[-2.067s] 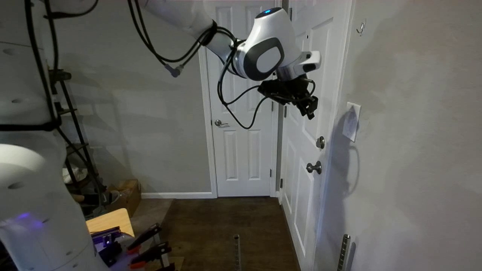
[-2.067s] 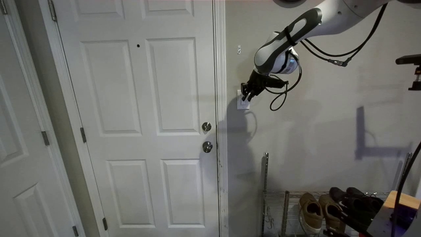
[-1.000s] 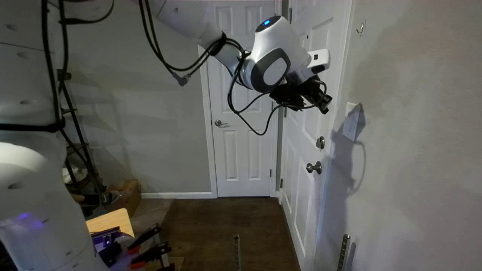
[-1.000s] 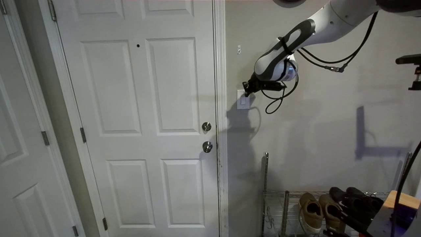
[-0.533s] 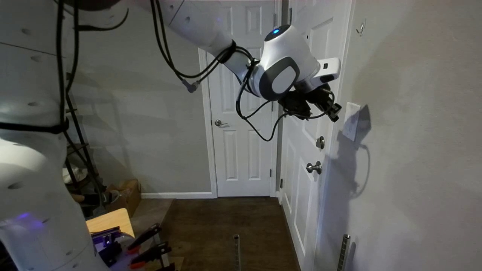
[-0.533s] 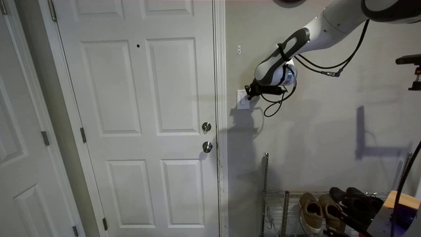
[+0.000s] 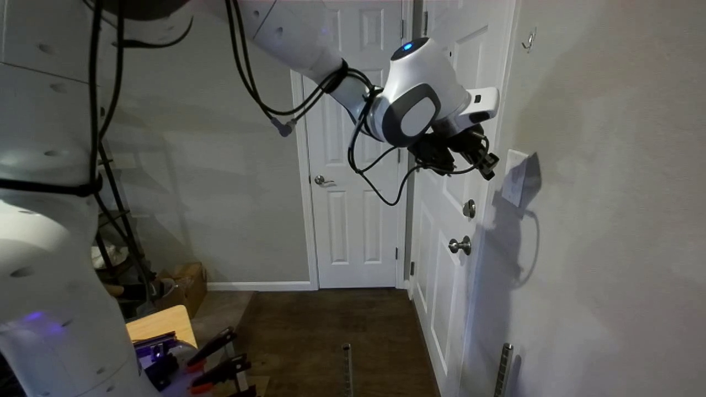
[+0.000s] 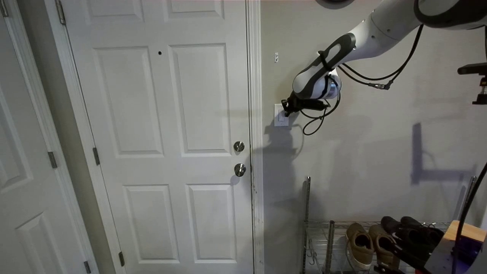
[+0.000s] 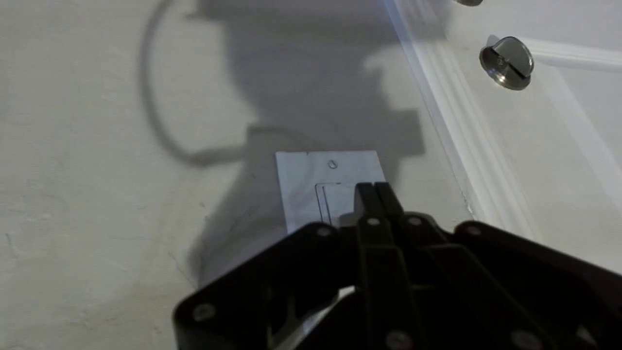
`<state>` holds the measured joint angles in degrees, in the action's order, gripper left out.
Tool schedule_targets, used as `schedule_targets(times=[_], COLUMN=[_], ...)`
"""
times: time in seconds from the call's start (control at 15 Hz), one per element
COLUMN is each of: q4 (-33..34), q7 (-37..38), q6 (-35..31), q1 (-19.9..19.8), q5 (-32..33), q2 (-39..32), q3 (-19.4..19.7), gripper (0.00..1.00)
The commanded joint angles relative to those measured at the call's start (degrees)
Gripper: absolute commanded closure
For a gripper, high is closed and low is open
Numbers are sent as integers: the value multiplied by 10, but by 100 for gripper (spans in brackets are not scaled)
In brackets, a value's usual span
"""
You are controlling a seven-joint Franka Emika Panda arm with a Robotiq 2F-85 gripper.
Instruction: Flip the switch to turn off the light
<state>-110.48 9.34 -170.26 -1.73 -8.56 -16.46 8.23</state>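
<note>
The switch is a white upright wall plate with a flat rocker. It shows in both exterior views point(image 7: 514, 179) point(image 8: 280, 121), and in the wrist view point(image 9: 301, 187), where its lower part is hidden behind my fingers. My black gripper point(image 7: 490, 171) is in front of the plate, and a small gap shows between fingertips and plate in that exterior view. In an exterior view the gripper point(image 8: 287, 114) overlaps the plate's upper right part. In the wrist view the fingertips point(image 9: 373, 186) are together with nothing between them, in front of the rocker's right side.
Beside the switch is a white door point(image 8: 201, 99) with a round knob point(image 8: 240, 169) and a deadbolt point(image 9: 508, 63). A small hook point(image 7: 529, 39) is on the wall above. A wire rack with shoes point(image 8: 359, 243) and metal posts point(image 7: 503, 369) stands below. Cables point(image 7: 380, 187) hang from the arm.
Two seconds ago the fingertips were apart; now they are shut together. The arm has moved toward the wall and the switch. Over the last half second it has barely moved.
</note>
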Motion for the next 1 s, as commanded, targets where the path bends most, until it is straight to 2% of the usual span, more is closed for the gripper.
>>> schedule_targets(times=[0.0, 0.33, 0.93], q4=[33, 63, 111], q7=[18, 20, 40], q6=[24, 37, 14], q1=[-13, -13, -10], q5=[-4, -2, -1], q2=[-24, -57, -101], q3=[-8, -9, 0], gripper=[96, 96, 96])
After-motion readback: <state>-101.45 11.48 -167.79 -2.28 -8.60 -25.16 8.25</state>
